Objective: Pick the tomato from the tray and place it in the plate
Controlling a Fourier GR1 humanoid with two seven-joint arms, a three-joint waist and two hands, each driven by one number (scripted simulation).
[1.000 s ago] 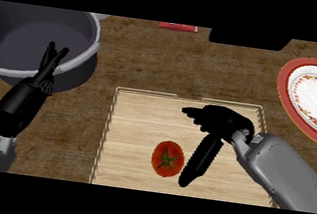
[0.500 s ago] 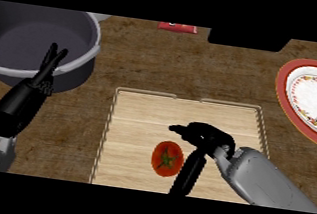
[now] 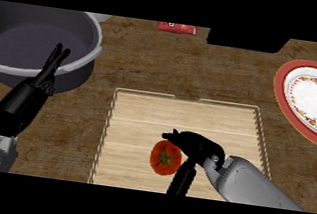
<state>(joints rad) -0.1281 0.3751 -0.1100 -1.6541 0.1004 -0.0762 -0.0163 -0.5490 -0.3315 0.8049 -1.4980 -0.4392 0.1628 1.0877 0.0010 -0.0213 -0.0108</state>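
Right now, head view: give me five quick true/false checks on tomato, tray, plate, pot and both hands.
1. The tomato lies on the wooden tray. True.
2. The tomato is already in the plate. False: the plate sits at the right edge of the counter, with no tomato in it.
3. The right hand is beside the tomato, at its right side. True; fingers reach down along it, but a closed hold is not visible.
4. The left hand is holding the tomato. False: it rests open at the left, fingers up, in front of the grey pot.
5. The pot stands on the tray. False: it stands on the counter, up and left of the tray.
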